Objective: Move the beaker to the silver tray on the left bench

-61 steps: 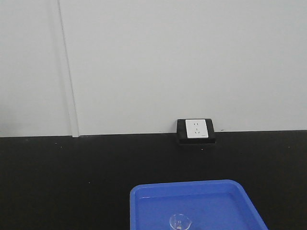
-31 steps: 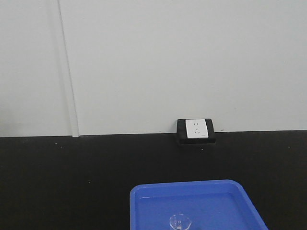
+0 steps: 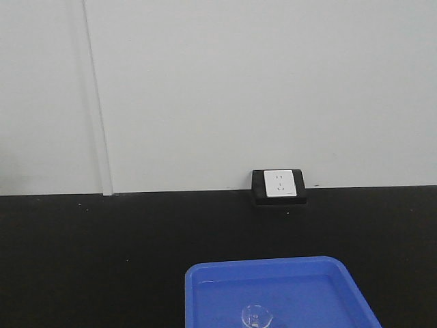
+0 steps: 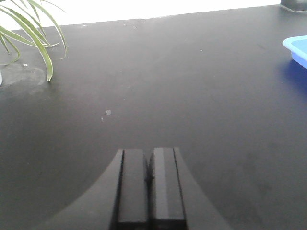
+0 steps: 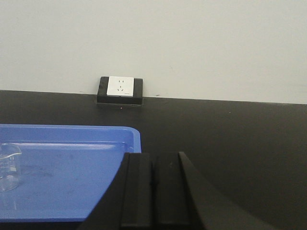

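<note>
The beaker [image 3: 257,318], small and clear, stands upright inside a bright blue plastic tray [image 3: 205,287] at the bottom of the front view. In the right wrist view the beaker [image 5: 8,166] shows at the far left edge, well left of my right gripper [image 5: 153,157], which is shut and empty over the blue tray's right rim [image 5: 135,139]. My left gripper [image 4: 149,152] is shut with nothing in it, above bare black worktop. The silver tray and the left bench are out of view.
A wall socket [image 3: 278,186] in a black housing sits where the black worktop [image 3: 102,260] meets the white wall. A green plant [image 4: 29,33] hangs over the worktop at the far left of the left wrist view. The blue tray's corner [image 4: 297,48] shows at that view's right edge.
</note>
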### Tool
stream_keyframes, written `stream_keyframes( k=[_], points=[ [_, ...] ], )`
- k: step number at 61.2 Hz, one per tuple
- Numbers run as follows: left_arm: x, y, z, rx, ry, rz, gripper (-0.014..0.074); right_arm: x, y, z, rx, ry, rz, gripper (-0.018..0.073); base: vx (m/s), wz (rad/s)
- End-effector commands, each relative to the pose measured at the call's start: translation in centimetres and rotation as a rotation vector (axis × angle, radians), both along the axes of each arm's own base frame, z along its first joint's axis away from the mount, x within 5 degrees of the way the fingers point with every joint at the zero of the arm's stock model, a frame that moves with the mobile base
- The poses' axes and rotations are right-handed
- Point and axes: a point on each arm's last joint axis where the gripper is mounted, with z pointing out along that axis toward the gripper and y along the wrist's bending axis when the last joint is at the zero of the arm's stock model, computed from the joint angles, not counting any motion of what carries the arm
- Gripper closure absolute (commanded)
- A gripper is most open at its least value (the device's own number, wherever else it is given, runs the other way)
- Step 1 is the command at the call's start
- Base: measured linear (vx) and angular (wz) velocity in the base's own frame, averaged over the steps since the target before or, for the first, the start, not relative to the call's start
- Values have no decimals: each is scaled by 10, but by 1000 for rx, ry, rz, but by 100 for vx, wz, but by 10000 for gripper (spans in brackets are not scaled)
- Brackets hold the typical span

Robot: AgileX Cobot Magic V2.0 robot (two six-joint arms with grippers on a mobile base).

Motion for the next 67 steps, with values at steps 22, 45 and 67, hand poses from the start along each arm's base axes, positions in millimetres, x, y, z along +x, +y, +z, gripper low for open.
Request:
stream_keyframes(
  k=[22,45,67],
  points=[
    [2,2,1,70,-69,0,595,-1,1,12,42,-151,14,571,0,0],
    [2,2,1,70,-69,0,595,-6,1,66,58,-257,18,571,0,0],
    [2,2,0,71,-61,0,595,36,2,92,43,-93,17,568,0,0]
  ],
)
